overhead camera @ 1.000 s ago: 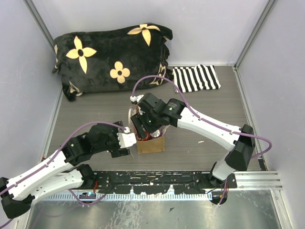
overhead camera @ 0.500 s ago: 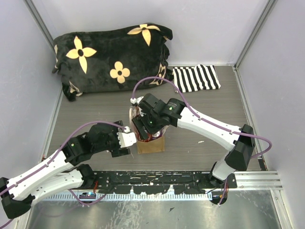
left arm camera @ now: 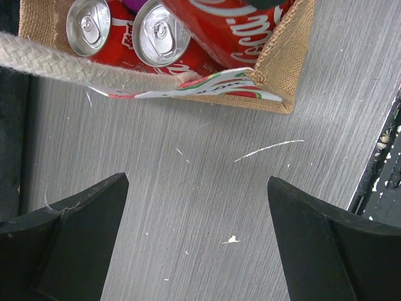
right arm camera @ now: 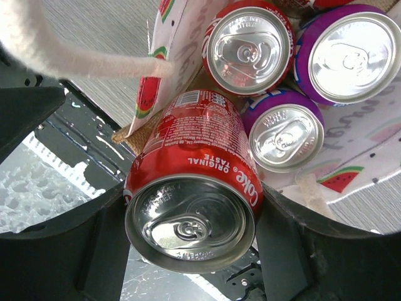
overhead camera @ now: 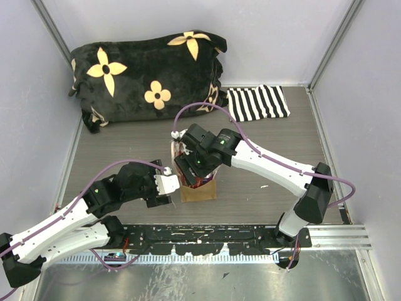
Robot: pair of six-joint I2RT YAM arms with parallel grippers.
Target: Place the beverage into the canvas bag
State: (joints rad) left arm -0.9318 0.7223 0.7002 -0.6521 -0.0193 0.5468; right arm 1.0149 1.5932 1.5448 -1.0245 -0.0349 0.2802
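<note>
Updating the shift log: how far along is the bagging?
Done: several cans stand inside the canvas bag. In hand: the right hand grips a red cola can, tilted, its lower end at the bag's mouth. Remaining: lower it in and release. The left hand hangs open beside the bag.

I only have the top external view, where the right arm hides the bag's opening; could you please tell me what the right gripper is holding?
Observer: The right gripper is shut on a red Coca-Cola can, which is tilted with its lower end in the mouth of the canvas bag.
Operator: Thank you. Is anything already inside?
Observer: Yes, two purple cans and at least one red can stand upright in it.
Operator: And the left gripper?
Observer: The left gripper is open and empty, over bare table just short of the bag.
</note>
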